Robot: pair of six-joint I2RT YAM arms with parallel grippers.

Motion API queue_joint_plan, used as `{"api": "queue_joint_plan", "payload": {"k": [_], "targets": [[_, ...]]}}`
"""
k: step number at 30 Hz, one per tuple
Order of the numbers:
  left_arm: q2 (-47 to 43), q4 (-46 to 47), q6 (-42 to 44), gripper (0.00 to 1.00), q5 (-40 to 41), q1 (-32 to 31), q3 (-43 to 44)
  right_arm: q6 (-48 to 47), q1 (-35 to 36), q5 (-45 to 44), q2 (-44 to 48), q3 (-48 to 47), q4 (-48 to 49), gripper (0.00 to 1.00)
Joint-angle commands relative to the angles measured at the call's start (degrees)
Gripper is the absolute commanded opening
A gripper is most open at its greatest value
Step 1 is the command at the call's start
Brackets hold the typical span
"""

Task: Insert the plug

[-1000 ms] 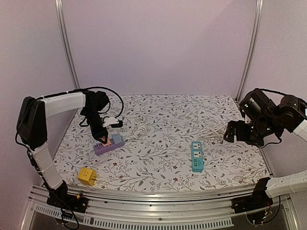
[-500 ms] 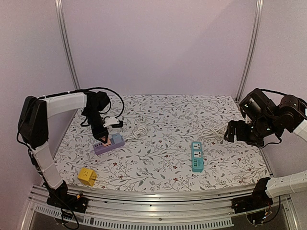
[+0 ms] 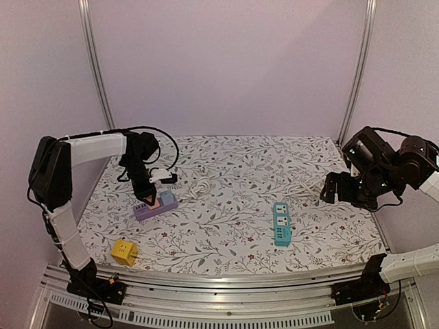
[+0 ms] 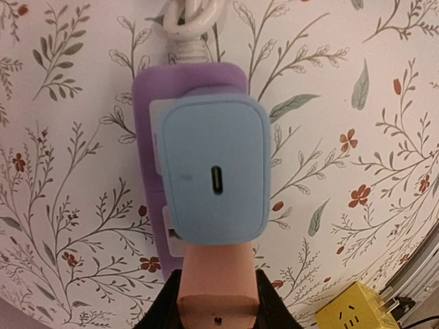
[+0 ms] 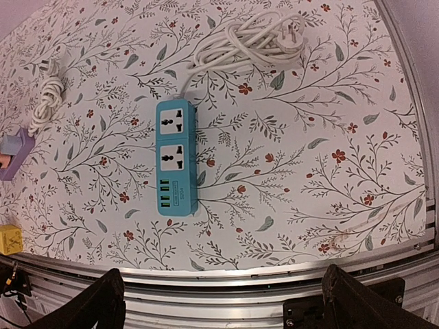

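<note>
Fingers (image 4: 218, 288) of the left gripper (image 3: 146, 200) are closed on a peach block. The block sits right up against the near edge of the light blue plug (image 4: 214, 179); cannot tell whether it presses down.

Plug sits flat on top of the purple power strip (image 4: 147, 110), its back face with a small slot facing up. It covers most of the strip in the left wrist view. Cannot tell whether it is fully seated. White cord (image 4: 188, 20) leaves the strip's far end.

Strip lies at the left side of the floral table (image 3: 226, 164). Yellow cube adapter (image 3: 123, 251) sits near the front edge, apart from the strip.

Right gripper (image 3: 330, 190) hangs above the table's right edge, fingers (image 5: 103, 305) spread wide, grasping nothing. Below it, a teal power strip (image 5: 176, 156) lies flat with its white cable (image 5: 240, 38) bundled farther back, well apart from the purple one.
</note>
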State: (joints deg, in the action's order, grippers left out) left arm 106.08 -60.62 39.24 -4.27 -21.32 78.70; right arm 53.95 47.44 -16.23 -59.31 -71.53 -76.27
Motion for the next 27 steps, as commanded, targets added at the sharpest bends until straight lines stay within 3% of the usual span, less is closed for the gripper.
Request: {"api": "queue_joint_plan", "payload": {"k": [1,20,27], "targets": [[1.4,1.1,-0.8,0.00,0.5,0.0,0.8,0.2,-0.3,-0.9,-0.2,0.7,0.5,0.99],[4.9,3.2,-1.3,0.00,5.7,-2.2,-1.7,-1.7,-0.3,-1.0,-1.6,0.1,0.4,0.99],[6.4,3.7,-0.6,0.00,3.3,-2.1,-3.8,-1.7,-0.3,-1.3,-1.3,0.2,-0.3,0.99]]}}
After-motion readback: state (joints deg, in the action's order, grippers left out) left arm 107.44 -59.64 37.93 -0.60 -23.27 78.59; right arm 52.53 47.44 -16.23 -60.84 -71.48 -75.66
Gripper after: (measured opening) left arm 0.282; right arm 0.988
